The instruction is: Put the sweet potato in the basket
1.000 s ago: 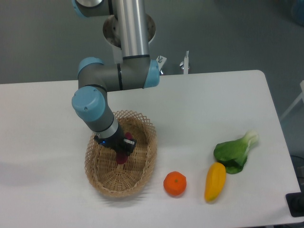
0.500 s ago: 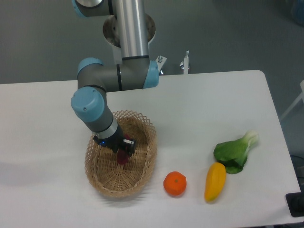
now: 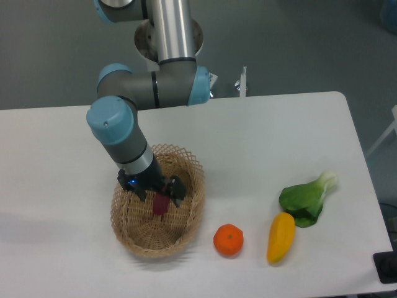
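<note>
- Sweet potato [image 3: 160, 205], a small slender dark reddish-purple tuber, is sitting inside the oval light-tan woven wicker basket [image 3: 139, 239], low between the fingers of the black two-finger gripper [image 3: 160, 197].
- Gripper fingers are looking spread to either side of the tuber rather than pressed on it, so it is appearing released, though whether the tuber is resting fully on the basket floor is hard to tell from this view.
- Doing this step well is, in my judgement, a matter of parting the fingers fully, then lifting straight up so that neither finger is dragging the tuber or snagging the openwork looped rim on the way out.
- Arm is leaning over the far left part of the basket, so a vertical retreat is looking safer than a sideways one.
- Counting from left to right: one wicker basket holding one sweet potato, one round orange fruit [image 3: 228, 240] just right of the basket at the near edge, one yellow-orange elongated vegetable [image 3: 281, 237], and one leafy green vegetable with a pale stalk [image 3: 306, 197] at the far right.
- All are lying on one white table [image 3: 267, 136].
</note>
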Controlling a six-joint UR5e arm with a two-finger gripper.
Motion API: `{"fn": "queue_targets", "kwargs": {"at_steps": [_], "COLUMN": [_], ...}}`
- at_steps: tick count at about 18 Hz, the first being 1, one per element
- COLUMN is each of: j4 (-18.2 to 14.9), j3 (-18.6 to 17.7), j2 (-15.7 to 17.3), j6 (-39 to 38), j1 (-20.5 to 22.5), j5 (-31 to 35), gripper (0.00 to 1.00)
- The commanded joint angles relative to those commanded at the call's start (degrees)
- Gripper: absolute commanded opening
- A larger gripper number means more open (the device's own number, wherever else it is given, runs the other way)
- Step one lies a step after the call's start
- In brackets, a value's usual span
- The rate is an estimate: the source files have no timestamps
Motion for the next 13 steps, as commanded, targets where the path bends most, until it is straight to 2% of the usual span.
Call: {"fn": "queue_targets", "kwargs": {"at_steps": [3,5,7,9,13], "j4": [-1.6,-5.2,-8.5,-10.5,-15.5], "j3": [2.4,2.5,2.6,2.7,2.7], "j2": [1.3,2.5,4.1,6.0,10.4], "j6": [1.3,3.7,9.9,15.6,25.6], "j1": [2.8,4.6,6.4,8.3,14.6], "j5": [0.0,0.0,-0.3,-1.1,-7.7], "gripper": [1.0,1.0,1.0,1.0,1.0]}}
